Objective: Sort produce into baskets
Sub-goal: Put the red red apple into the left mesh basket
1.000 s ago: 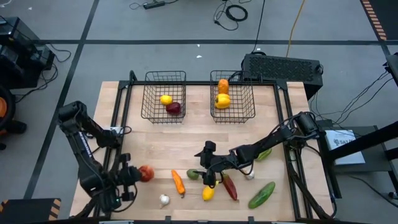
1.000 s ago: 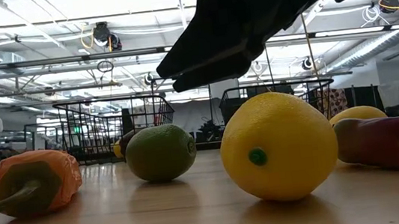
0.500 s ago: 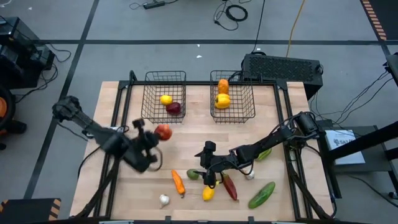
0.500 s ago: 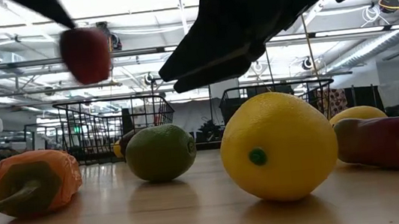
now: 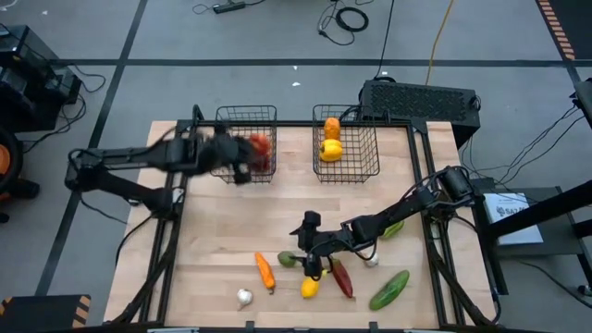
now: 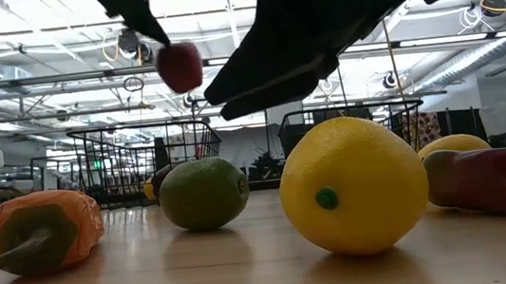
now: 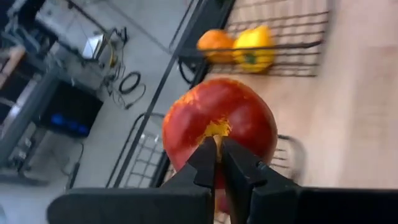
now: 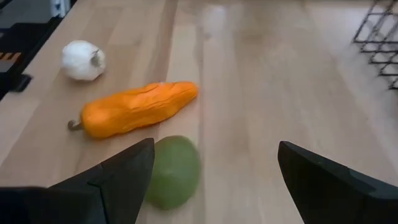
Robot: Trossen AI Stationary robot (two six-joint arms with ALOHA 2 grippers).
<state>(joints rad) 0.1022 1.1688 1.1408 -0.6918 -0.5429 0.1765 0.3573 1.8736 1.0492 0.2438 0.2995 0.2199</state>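
Note:
My left gripper (image 5: 248, 150) is shut on a red apple (image 7: 219, 124) and hangs high over the left basket (image 5: 218, 139); in the low view the apple (image 6: 180, 67) floats well above the table. My right gripper (image 8: 214, 168) stands open low over the table's middle, with a lime (image 8: 174, 171) lying on the wood beside one of its fingers. A lemon (image 5: 310, 288), a red chilli (image 5: 342, 277), an orange pepper (image 5: 265, 270), a garlic (image 5: 244, 298) and a cucumber (image 5: 389, 289) lie near the front edge. The right basket (image 5: 370, 148) holds yellow and orange pieces (image 5: 330, 148). My left gripper has its two fingertips (image 7: 208, 163) nearly together on one small spot of the apple's side, at a yellow patch (image 7: 217, 129). What they pinch there is hidden by the tips themselves. The apple sits beyond the fingertips, lifted clear above the left basket.
A second garlic (image 5: 371, 262) and a green piece (image 5: 393, 228) lie beside my right arm. Dark frame rails run along the table's left and right edges. Bare wood (image 5: 250, 213) lies between the baskets and the loose produce.
My left gripper has swung from the table's near left corner up and toward the far edge, staying shut on the apple; the apple has risen from just over the table to above the left basket.

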